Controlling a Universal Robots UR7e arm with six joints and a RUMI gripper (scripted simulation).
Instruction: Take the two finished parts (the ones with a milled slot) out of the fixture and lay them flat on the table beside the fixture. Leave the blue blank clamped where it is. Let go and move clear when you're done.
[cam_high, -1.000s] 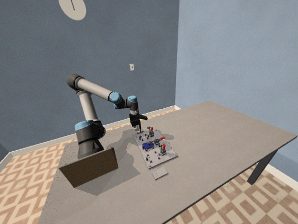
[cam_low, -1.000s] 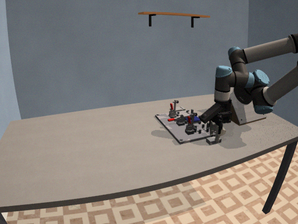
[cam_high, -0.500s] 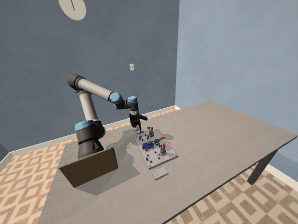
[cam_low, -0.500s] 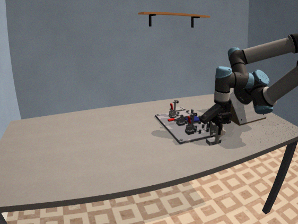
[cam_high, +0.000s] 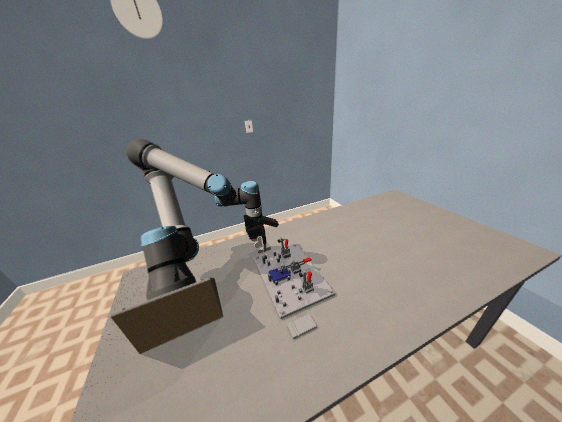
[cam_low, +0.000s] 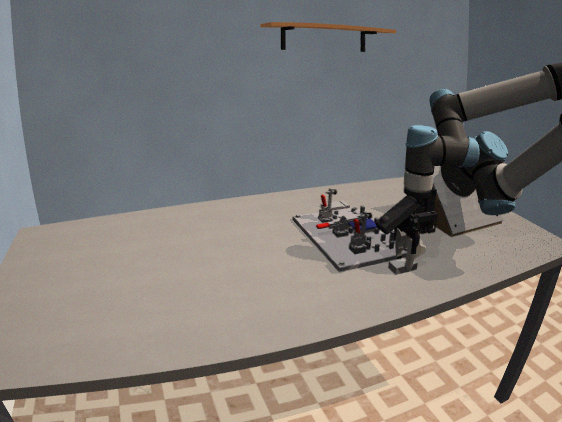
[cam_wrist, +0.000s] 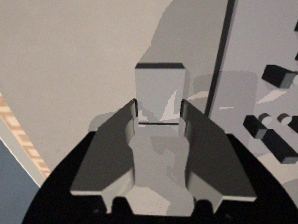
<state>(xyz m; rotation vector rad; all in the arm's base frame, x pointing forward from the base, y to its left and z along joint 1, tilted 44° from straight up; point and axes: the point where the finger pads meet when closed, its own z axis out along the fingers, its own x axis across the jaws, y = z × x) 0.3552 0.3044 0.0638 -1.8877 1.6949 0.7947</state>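
Wrist view: my pincer (cam_high: 262, 247) (cam_low: 408, 257) (cam_wrist: 158, 100) — narrowly parted, gripping a grey part (cam_low: 401, 266) (cam_wrist: 160, 90) — with the fixture (cam_high: 320, 296) (cam_low: 340, 256) (cam_wrist: 245, 35) just beside it.
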